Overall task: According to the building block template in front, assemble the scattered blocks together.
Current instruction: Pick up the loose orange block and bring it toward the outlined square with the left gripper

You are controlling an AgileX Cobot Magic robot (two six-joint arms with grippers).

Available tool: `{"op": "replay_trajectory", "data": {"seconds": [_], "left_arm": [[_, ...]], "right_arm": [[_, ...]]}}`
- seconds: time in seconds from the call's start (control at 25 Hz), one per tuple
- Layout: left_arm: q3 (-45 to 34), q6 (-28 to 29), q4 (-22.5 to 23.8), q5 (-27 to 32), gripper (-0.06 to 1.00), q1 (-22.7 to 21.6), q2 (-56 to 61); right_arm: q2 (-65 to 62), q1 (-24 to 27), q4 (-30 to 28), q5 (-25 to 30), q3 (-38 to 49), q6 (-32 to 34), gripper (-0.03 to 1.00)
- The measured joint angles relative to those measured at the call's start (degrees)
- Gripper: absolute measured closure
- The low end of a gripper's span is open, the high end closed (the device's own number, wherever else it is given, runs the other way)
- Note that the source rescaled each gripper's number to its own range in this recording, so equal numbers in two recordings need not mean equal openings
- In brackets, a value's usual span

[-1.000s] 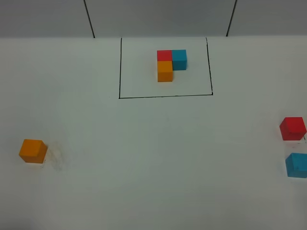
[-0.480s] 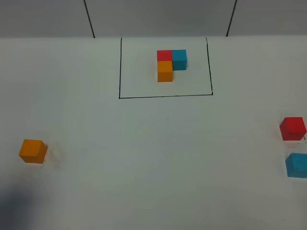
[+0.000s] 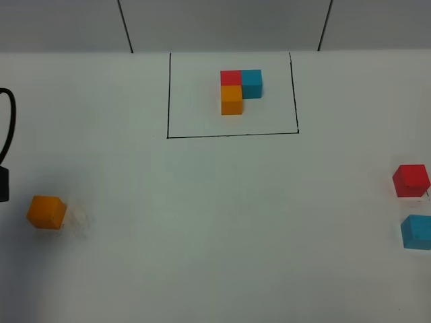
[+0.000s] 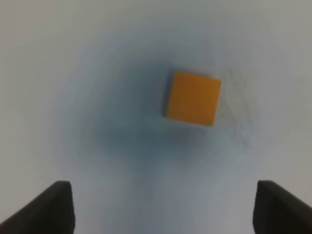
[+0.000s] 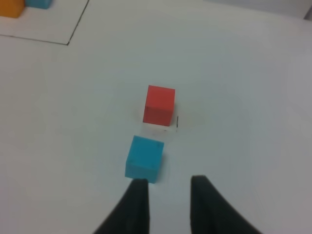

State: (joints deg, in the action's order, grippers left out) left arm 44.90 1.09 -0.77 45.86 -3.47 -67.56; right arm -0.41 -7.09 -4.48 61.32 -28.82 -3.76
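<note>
The template stands inside a black-outlined rectangle (image 3: 232, 134) at the back: a red block (image 3: 231, 77), a blue block (image 3: 252, 83) and an orange block (image 3: 231, 99) touching in an L. A loose orange block (image 3: 46, 212) lies at the left. A loose red block (image 3: 411, 180) and a loose blue block (image 3: 417, 232) lie at the right edge. My left gripper (image 4: 163, 214) is open and empty, above the loose orange block (image 4: 192, 97). My right gripper (image 5: 168, 187) has its fingers close together and empty, high over the table, well away from the blue block (image 5: 144, 158), with the red block (image 5: 159, 105) beyond it.
A dark part of the left arm (image 3: 3, 183) with a black cable (image 3: 9, 124) shows at the left edge of the exterior view. The white table meets a grey wall at the back. A corner of the template's rectangle (image 5: 73, 31) shows in the right wrist view.
The left arm has come into the exterior view at the left edge, near the loose orange block; half a second ago only its shadow showed at the bottom left. No block has moved.
</note>
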Motion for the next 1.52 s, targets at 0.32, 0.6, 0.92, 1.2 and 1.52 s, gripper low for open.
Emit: {"op": "replay_trajectory", "data": {"seconds": [0.32, 0.6, 0.92, 1.2, 1.52], "left_arm": [[0.05, -2.82, -2.46, -6.08, 0.26, 0.0, -11.95], [0.29, -9.06, -9.4, -9.82, 0.26, 0.0, -19.81], [0.36, -9.31, -9.54, -14.89, 0.26, 0.0, -25.64], [0.51, -9.92, -9.54, -16.66, 0.26, 0.0, -29.26], [1.14, -10.64, -9.54, -17.64, 0.26, 0.0, -31.06]], "right_arm": [[0.0, 0.0, 0.0, 0.0, 0.0, 0.0, 0.97], [0.0, 0.0, 0.0, 0.0, 0.0, 0.0, 0.97], [0.0, 0.0, 0.0, 0.0, 0.0, 0.0, 0.97], [0.0, 0.0, 0.0, -0.05, 0.0, 0.0, 0.97], [0.0, 0.0, 0.0, -0.05, 0.0, 0.0, 0.97]]}}
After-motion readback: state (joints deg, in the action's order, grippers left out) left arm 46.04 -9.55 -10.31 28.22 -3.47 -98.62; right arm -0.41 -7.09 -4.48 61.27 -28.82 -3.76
